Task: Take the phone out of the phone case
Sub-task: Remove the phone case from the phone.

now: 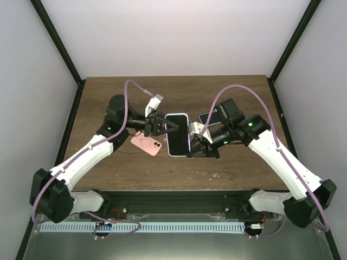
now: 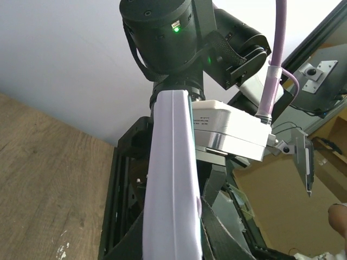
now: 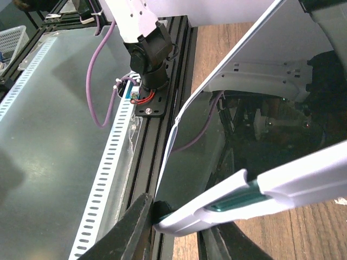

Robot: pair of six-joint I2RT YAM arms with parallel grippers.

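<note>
While left fingers (image 1: 165,125) and right fingers (image 1: 194,142) clamp phone (image 1: 177,134) (cased), long axis runs near-far.

The flat glass phone screen (image 1: 177,135) is black, its soft rubbery case (image 2: 172,189) pale lilac. The flat phone-shaped item (image 1: 147,143) is pink, the wooden table (image 1: 233,168) grained brown.

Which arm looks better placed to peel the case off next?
Probably the right. Its end effector grips the phone case at a near corner, where the lip is already lifted off the phone. The left end effector only clamps the opposite edge, steadying it.
</note>
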